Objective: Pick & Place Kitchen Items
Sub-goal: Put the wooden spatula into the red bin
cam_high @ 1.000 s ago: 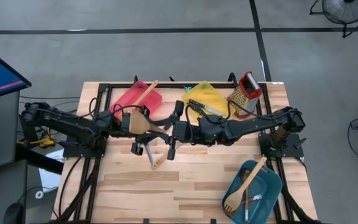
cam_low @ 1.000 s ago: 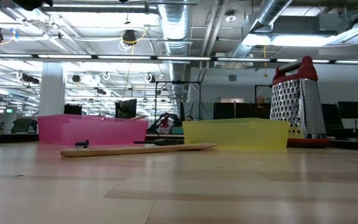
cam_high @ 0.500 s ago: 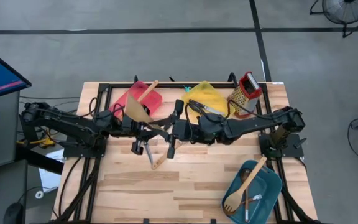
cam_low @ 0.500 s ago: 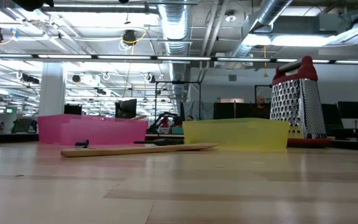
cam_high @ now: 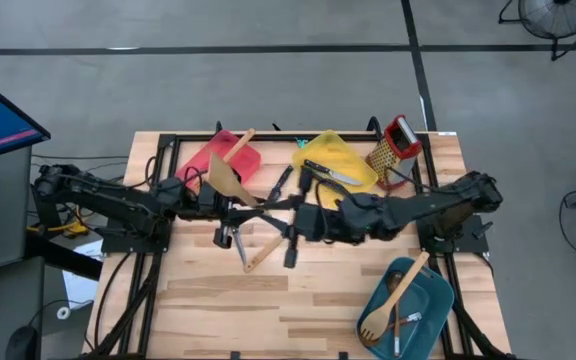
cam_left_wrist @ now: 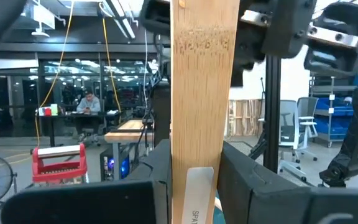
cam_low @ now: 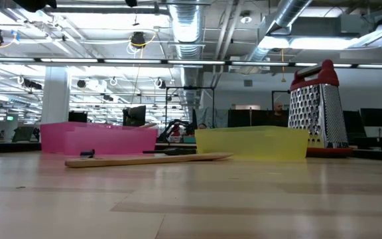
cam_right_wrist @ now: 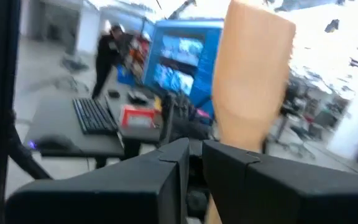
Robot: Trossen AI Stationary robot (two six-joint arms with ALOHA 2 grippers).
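So the wooden spatula is clamped tight in the left gripper and held up off the table. Its long axis is close to upright, with the blade end up. The right gripper is parked dead ahead at the handle, but whether anything's grabbed there can't be told. Looks like a handoff tbh. A second spatula is left lying on the table just below both grippers.
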